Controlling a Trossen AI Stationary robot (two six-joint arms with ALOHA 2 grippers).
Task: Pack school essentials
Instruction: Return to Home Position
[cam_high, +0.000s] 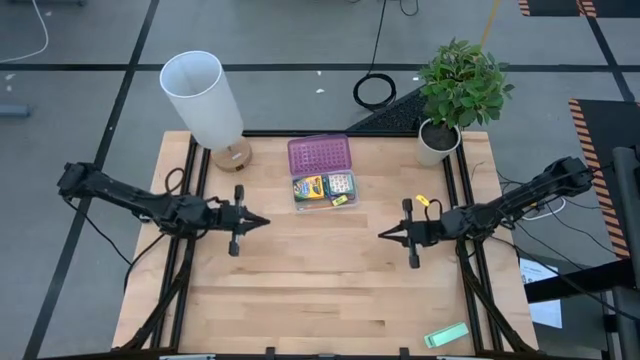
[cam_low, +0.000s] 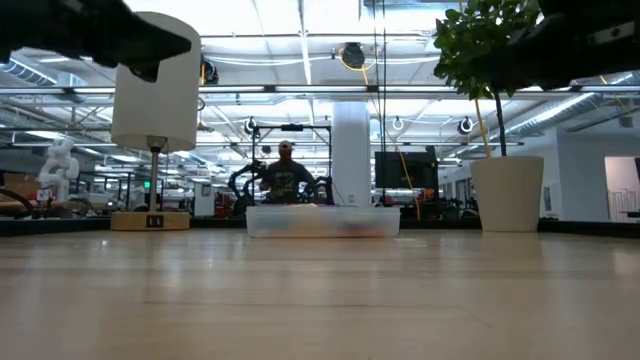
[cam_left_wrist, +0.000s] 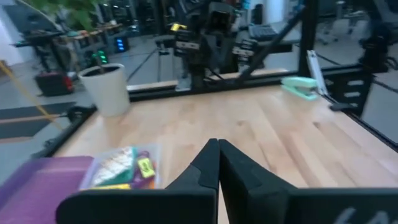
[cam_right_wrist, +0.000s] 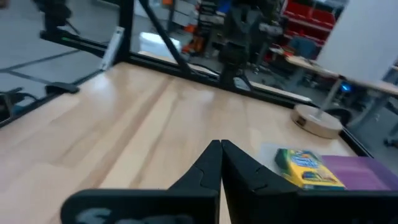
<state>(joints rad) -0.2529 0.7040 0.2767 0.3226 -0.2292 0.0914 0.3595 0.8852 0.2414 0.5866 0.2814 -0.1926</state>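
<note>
High view: clear case (cam_high: 323, 188) with its purple lid (cam_high: 319, 154) open, far centre, holding the yellow-green crayon box (cam_high: 308, 187); other contents too small to name. My left gripper (cam_high: 262, 221) and right gripper (cam_high: 384, 234) hover clenched, empty.
Low view: case (cam_low: 322, 221) blurred.
Wrist views: crayon box (cam_right_wrist: 306, 167) cut off; fingers (cam_left_wrist: 205, 169) pressed together.

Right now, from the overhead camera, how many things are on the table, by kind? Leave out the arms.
Lamp: 1
Potted plant: 1
Clear case with purple lid, open, crayon box inside: 1
Pale green flat block near the front right corner: 1
Total: 4
</note>
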